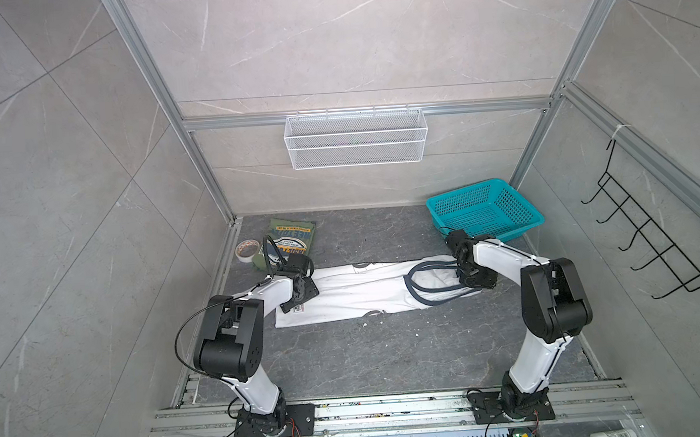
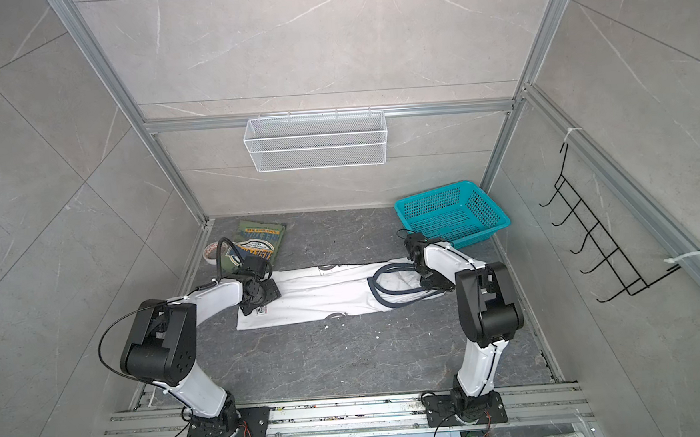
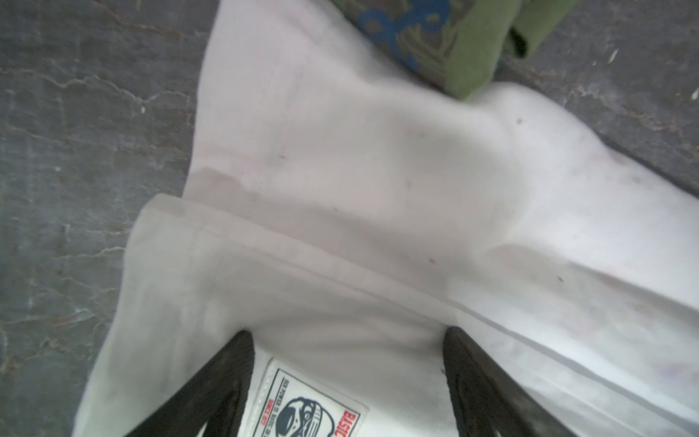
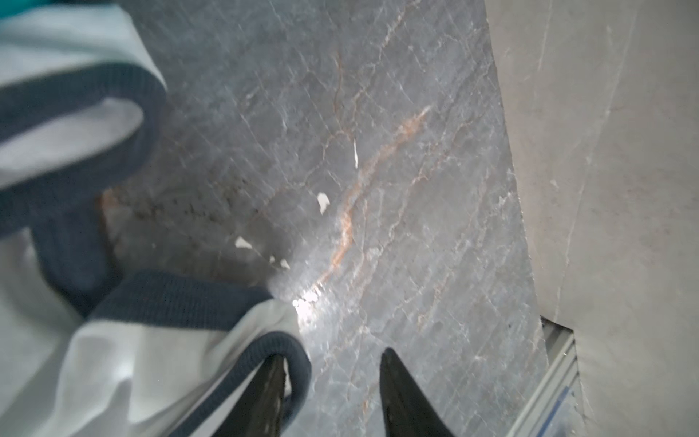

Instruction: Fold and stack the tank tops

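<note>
Both released: left gripper point(image 3: 348, 333) straddles the white tank top's point(image 1: 357, 294) label point(image 3: 306, 405), right gripper point(image 4: 333, 353) (1 finger point(image 4: 270, 397)) touches its strap point(image 4: 300, 363).

Left claw point(image 3: 348, 333) spread over label point(image 3: 306, 405) on white tank top point(image 3: 378, 170), olive tank top point(image 3: 476, 49) adjoining

Left arm point(image 1: 269, 293) hides part of the olive tank top point(image 1: 292, 227); white tank top point(image 4: 132, 352) blurred at the right wrist
</note>
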### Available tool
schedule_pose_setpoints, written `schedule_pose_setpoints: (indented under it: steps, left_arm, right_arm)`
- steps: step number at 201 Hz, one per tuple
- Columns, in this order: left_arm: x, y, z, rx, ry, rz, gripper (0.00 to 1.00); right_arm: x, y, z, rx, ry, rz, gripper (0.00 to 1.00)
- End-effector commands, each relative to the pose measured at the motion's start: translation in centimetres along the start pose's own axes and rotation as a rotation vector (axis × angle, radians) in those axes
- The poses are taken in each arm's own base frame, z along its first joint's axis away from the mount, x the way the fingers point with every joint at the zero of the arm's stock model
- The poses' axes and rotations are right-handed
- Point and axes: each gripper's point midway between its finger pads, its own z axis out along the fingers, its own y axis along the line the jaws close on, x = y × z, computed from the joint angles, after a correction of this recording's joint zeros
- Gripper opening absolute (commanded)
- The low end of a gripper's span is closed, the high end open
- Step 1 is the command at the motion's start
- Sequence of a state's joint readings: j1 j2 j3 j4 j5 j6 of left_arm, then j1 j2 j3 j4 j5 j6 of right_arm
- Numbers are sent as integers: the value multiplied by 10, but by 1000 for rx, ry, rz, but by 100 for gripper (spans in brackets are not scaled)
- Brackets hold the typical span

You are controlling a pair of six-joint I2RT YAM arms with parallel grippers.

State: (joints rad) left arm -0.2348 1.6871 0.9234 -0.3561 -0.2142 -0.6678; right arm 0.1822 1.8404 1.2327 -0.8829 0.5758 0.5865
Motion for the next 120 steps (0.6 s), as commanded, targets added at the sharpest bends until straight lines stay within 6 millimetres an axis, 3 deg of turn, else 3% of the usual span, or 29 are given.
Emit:
schedule_pose_setpoints:
  steps: [1, 30, 52, 94, 120]
  left_arm:
    - [26, 24, 10, -62, 96, 14, 82]
    - [25, 26, 10, -72, 88, 6, 82]
    - [24, 27, 9, -75, 85, 2, 82]
    - [23, 27, 8, -73, 73, -4, 82]
    - [21, 23, 7, -53, 68, 8, 83]
  right_arm:
    - [-12, -2, 6, 13, -11, 28, 41]
    - [-23, -4, 12, 40, -17, 33, 40]
    - [-19, -8, 18, 97, 14, 11, 41]
    - [-19, -38, 16, 252, 5, 11, 45]
    - [-22, -31, 10, 203, -7, 3, 47]
